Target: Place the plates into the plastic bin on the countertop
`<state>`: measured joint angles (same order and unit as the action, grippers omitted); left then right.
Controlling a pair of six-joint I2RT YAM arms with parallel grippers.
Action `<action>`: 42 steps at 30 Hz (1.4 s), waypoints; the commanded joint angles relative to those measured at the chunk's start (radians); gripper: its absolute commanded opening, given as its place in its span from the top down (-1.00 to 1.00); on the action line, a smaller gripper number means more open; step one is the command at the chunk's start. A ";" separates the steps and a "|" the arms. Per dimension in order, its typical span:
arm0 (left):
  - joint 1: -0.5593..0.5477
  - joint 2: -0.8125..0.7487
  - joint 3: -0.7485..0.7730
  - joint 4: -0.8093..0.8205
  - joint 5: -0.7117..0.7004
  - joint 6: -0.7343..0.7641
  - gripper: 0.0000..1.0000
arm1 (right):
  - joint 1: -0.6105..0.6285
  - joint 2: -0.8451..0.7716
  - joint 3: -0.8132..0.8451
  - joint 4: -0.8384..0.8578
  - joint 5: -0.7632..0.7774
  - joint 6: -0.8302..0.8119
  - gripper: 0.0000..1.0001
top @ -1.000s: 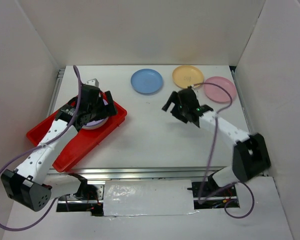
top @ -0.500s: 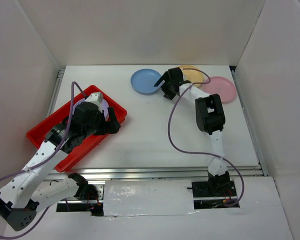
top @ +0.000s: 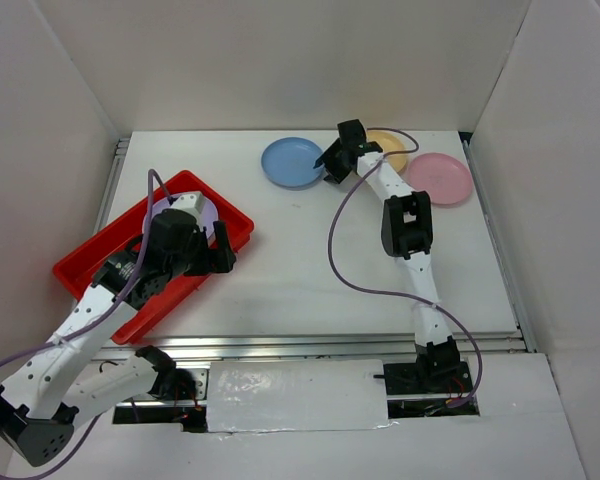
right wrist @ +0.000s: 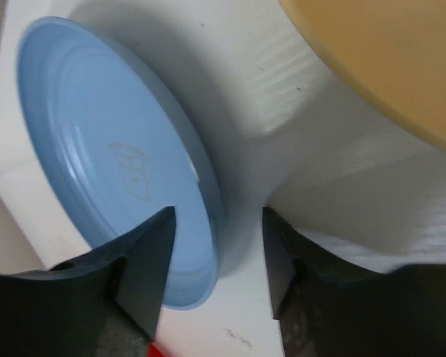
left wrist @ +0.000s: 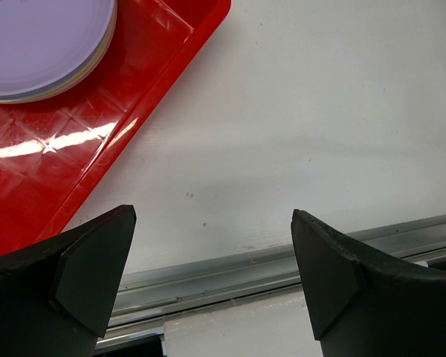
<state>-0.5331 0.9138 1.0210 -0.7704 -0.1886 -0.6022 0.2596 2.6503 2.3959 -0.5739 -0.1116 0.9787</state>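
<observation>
Blue plate rim inside half-open right pincer, arm stretched far; left pincer wide.

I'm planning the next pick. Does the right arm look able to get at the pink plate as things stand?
Probably yes. The pink plate lies bare on that arm's side, nothing on it. The right gripper is at the blue plate, just as far back, so reach seems enough.

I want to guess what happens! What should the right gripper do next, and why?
Probably the right gripper should pinch shut on the blue plate's rim: its open fingers straddle that rim without touching it.
</observation>
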 commanded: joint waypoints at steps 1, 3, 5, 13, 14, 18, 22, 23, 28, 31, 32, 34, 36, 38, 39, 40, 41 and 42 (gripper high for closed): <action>0.016 -0.021 0.014 0.014 -0.008 0.030 -0.99 | 0.018 -0.010 0.029 -0.145 0.053 -0.046 -0.08; 0.025 -0.027 0.014 0.010 -0.009 0.033 -0.99 | 0.020 -0.013 0.011 -0.142 0.062 -0.055 0.18; 0.031 -0.035 0.011 0.005 -0.018 0.035 -0.99 | 0.027 -0.032 -0.012 -0.133 0.073 -0.066 0.51; 0.077 -0.001 0.019 0.022 -0.020 0.035 -0.99 | 0.124 -0.350 -0.275 -0.150 0.387 -0.165 1.00; 0.079 0.011 0.039 0.026 -0.025 0.038 -0.99 | 0.185 -0.412 -0.385 -0.156 0.518 -0.188 1.00; 0.113 0.083 0.114 0.042 0.003 0.058 -0.99 | 0.322 -0.788 -0.699 -0.158 0.626 -0.222 1.00; 0.169 0.178 0.186 0.042 0.096 0.088 -0.99 | 0.368 -1.134 -1.137 0.095 0.319 -0.273 1.00; 0.176 0.209 0.209 0.039 0.109 0.094 -0.99 | 0.369 -1.185 -1.177 0.162 0.250 -0.276 1.00; 0.197 0.252 0.249 0.060 0.201 0.093 -0.95 | 0.403 -1.366 -1.262 0.213 0.012 -0.291 1.00; 0.188 0.258 0.272 0.045 0.195 0.076 -0.69 | 0.431 -1.386 -1.256 0.215 -0.003 -0.284 1.00; 0.188 0.255 0.277 0.043 0.196 0.074 -0.63 | 0.441 -1.386 -1.250 0.212 -0.002 -0.282 1.00; 0.185 0.249 0.275 0.045 0.196 0.068 -0.36 | 0.461 -1.383 -1.239 0.212 -0.010 -0.281 1.00; 0.179 0.246 0.281 0.039 0.195 0.064 -0.18 | 0.467 -1.376 -1.236 0.230 -0.029 -0.275 1.00; 0.171 0.244 0.289 0.034 0.196 0.061 -0.03 | 0.468 -1.362 -1.224 0.235 -0.031 -0.268 1.00; 0.168 0.244 0.291 0.028 0.195 0.061 0.22 | 0.468 -1.359 -1.216 0.235 -0.033 -0.267 1.00; 0.162 0.249 0.300 0.019 0.196 0.058 0.51 | 0.469 -1.357 -1.212 0.230 -0.024 -0.262 1.00; 0.160 0.252 0.306 0.010 0.155 0.058 0.96 | 0.471 -1.359 -1.210 0.229 0.001 -0.256 1.00; 0.162 0.257 0.312 0.003 0.144 0.056 1.00 | 0.471 -1.362 -1.210 0.224 0.015 -0.253 0.99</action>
<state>-0.3725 1.1732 1.2900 -0.7685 0.0189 -0.5171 0.7185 1.3056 1.1385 -0.4427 -0.0711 0.7059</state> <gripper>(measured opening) 0.095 0.027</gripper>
